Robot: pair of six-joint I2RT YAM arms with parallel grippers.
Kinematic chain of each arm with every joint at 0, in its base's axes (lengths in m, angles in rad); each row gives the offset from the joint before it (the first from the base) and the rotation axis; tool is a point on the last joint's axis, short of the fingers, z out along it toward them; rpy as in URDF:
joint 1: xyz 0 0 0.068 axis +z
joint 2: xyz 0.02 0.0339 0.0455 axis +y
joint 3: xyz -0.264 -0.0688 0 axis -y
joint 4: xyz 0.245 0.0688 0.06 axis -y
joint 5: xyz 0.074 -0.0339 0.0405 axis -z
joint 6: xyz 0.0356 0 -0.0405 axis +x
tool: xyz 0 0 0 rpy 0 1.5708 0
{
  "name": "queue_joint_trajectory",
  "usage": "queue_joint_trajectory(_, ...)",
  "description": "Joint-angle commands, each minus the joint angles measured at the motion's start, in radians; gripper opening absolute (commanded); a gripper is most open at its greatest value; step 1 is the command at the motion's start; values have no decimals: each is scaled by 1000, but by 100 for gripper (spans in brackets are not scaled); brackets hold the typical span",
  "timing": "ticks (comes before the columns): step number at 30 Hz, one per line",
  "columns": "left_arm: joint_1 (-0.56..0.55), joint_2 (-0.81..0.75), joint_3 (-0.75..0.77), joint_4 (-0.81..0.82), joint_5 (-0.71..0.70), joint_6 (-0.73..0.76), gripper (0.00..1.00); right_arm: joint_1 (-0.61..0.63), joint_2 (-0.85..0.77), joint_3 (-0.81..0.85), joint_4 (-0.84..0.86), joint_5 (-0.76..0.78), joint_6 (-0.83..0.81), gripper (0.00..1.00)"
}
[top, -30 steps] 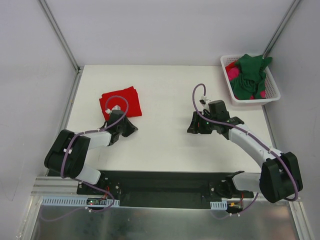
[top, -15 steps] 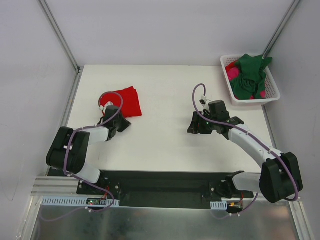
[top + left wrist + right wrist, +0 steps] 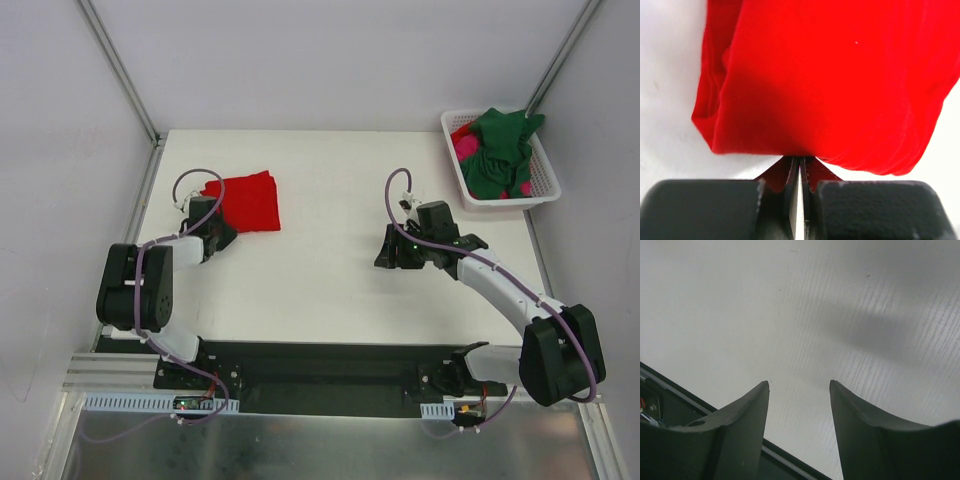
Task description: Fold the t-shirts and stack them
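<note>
Red t-shirt (image 3: 830,85) folded | edge pinched by left hand (image 3: 799,167) | right hand (image 3: 800,383) spread

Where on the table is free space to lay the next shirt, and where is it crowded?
Free: the middle of the table, between the red t-shirt and the right gripper, and the far strip from that shirt to the white basket. Crowded: the left side, where the left gripper pinches the shirt; the basket is heaped.
</note>
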Motion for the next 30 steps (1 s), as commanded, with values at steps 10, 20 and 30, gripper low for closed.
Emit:
queue_joint_trajectory(10, 87, 103, 188, -49, 49, 93, 0, -8, -31, -10, -5, 4, -15, 55)
queue_joint_trajectory(20, -158, -245, 27, -123, 39, 114, 0, -8, -22, -18, 9, -11, -4, 55)
queue_joint_trajectory(30, -408, -9, 223, -153, -35, 261, 0, -6, -46, -22, 3, -10, 2, 55)
